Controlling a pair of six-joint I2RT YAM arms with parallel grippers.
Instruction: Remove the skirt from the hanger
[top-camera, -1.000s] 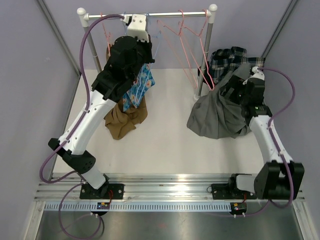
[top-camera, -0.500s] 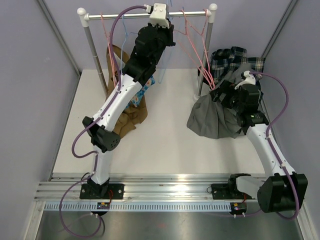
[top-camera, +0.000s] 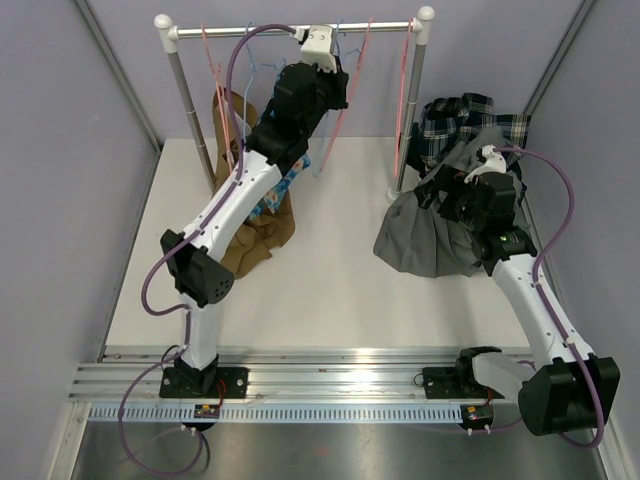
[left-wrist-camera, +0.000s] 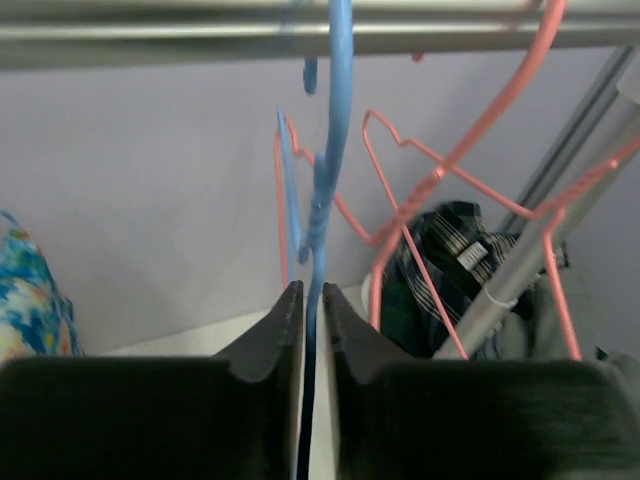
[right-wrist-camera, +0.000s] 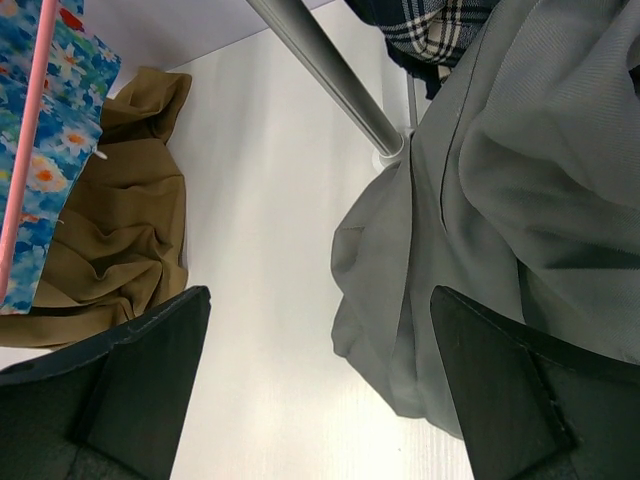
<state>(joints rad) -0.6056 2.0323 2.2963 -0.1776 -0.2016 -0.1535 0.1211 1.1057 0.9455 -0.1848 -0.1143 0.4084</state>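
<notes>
My left gripper (top-camera: 338, 80) is raised to the rack's rail (top-camera: 290, 30) and shut on the thin wire of a blue hanger (left-wrist-camera: 320, 215) that hooks over the rail (left-wrist-camera: 200, 35). The blue floral skirt (top-camera: 288, 182) shows low behind my left arm, beside a brown skirt (top-camera: 245, 240); I cannot tell whether it hangs from anything. In the right wrist view the floral skirt (right-wrist-camera: 45, 120) is at the left with a pink hanger wire (right-wrist-camera: 25, 160) across it. My right gripper (right-wrist-camera: 320, 390) is open and empty above the table next to a grey skirt (right-wrist-camera: 520, 180).
Several pink hangers (top-camera: 345, 110) hang from the rail, also in the left wrist view (left-wrist-camera: 440, 170). A plaid skirt (top-camera: 470, 115) lies at the back right behind the grey skirt (top-camera: 430, 235). The rack's right post (right-wrist-camera: 330, 70) stands beside the grey skirt. Purple walls enclose the table.
My left arm swung right along the rail and came down a little. The floral skirt is now mostly hidden behind the arm. My right gripper shifted slightly left over the grey skirt.
</notes>
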